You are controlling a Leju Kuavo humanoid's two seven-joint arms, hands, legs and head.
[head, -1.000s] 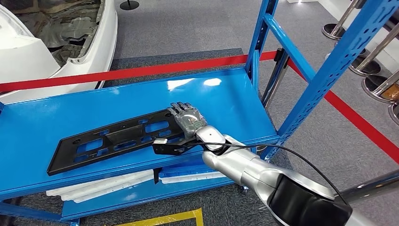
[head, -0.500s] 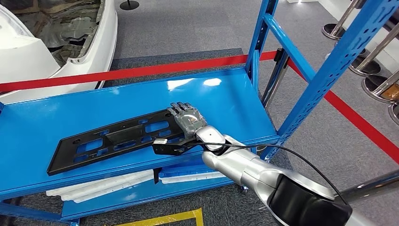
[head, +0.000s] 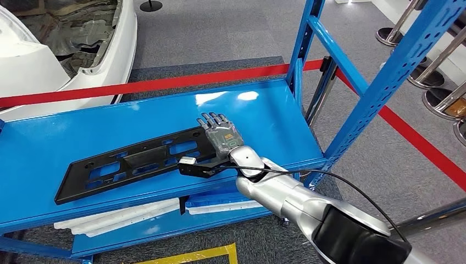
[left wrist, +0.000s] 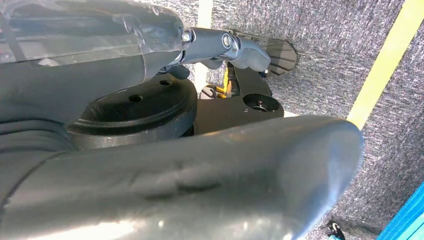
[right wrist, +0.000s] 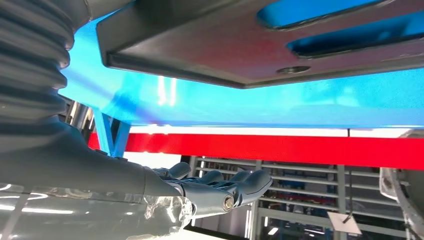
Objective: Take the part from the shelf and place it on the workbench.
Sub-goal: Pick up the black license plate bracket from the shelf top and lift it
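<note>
A long black slotted part (head: pixel 132 162) lies flat on the blue shelf (head: pixel 258 118), running from near the front left toward the middle. My right hand (head: pixel 220 135) is at the part's right end, palm down, fingers stretched out straight and raised off the part. Its wrist camera's bracket reaches along the part's front edge. In the right wrist view the fingers (right wrist: pixel 250 182) hang apart from the part (right wrist: pixel 250 45) with a clear gap. My left hand (left wrist: pixel 210 165) hangs over grey carpet with nothing in it, a finger (left wrist: pixel 250 50) extended.
A blue upright (head: pixel 384 82) stands right of the shelf. Red barrier tape (head: pixel 165 82) runs behind it, with a white car body (head: pixel 66 49) beyond. White parts (head: pixel 126 217) lie on the lower shelf. Stanchion bases (head: pixel 434 82) stand at the far right, and yellow floor tape (head: pixel 203 254) lies below.
My right hand's fingers, curled over the part's end before, have straightened and lifted off it. The part has not moved.
</note>
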